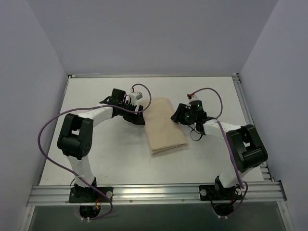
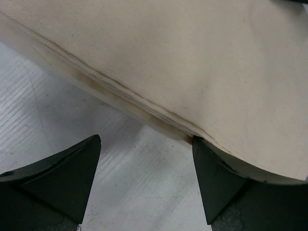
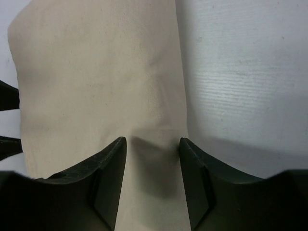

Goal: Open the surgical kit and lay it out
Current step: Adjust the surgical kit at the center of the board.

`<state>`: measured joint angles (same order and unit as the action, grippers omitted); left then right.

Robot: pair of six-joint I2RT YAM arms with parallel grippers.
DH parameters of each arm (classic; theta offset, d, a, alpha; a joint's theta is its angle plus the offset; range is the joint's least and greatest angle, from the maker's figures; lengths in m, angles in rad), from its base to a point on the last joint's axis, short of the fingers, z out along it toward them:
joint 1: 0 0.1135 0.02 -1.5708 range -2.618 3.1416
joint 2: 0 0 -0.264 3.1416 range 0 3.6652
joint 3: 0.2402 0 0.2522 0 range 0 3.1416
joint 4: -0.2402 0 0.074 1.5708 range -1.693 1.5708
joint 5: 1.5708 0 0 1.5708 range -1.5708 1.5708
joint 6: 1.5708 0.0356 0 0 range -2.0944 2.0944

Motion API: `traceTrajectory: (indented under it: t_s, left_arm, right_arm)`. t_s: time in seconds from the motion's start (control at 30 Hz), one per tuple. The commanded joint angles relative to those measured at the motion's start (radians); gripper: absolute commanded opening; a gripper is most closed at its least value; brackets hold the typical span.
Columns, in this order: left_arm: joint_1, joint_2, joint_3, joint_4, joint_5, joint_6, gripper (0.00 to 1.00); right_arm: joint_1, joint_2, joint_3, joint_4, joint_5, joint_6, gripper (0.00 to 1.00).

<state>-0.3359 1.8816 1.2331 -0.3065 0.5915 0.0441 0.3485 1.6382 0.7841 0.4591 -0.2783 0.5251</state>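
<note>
One folded beige cloth bundle [image 1: 163, 125] lies closed near the middle of the white tabletop [image 1: 120, 154], its long side running roughly from 12 to 6 o'clock. The left fingers [image 1: 141, 115] sit at its 10 o'clock edge, spread apart and released. In their wrist view, bare tabletop shows between them and one tip meets the layered cloth edge. The right fingers [image 1: 176, 116] are at the bundle's 2 o'clock edge, also parted. They sit astride a strip of cloth that dimples slightly between the tips. Two arms [image 1: 77, 137] reach in from 6 o'clock, each trailing one purple cable [image 1: 40, 139], two in all. Pale walls [image 1: 144, 33] close three sides.
</note>
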Motion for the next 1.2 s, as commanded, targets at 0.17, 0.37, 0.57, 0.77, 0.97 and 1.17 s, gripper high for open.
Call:
traceTrajectory:
  t_s: [0.17, 0.37, 0.57, 0.77, 0.97, 1.17]
  left_arm:
    - [0.009, 0.013, 0.080, 0.086, 0.007, -0.024, 0.80]
    - [0.107, 0.036, 0.172, 0.052, -0.007, -0.032, 0.77]
    - [0.224, 0.053, 0.262, -0.029, -0.024, -0.007, 0.77]
    - [0.293, -0.002, 0.244, -0.100, -0.091, -0.004, 0.78]
    - [0.247, -0.084, 0.092, -0.115, -0.073, -0.003, 0.86]
    - [0.209, -0.027, 0.080, -0.163, -0.078, 0.040, 0.80]
  right_arm:
    - [0.041, 0.000, -0.100, 0.148, -0.078, 0.140, 0.29]
    - [0.144, 0.101, -0.124, 0.468, -0.017, 0.349, 0.10]
    - [0.231, 0.234, -0.043, 0.599, 0.091, 0.446, 0.08]
    - [0.263, 0.270, 0.021, 0.598, 0.152, 0.446, 0.14]
    - [0.307, 0.249, 0.026, 0.553, 0.205, 0.437, 0.20]
    - [0.307, 0.219, -0.002, 0.544, 0.202, 0.434, 0.22]
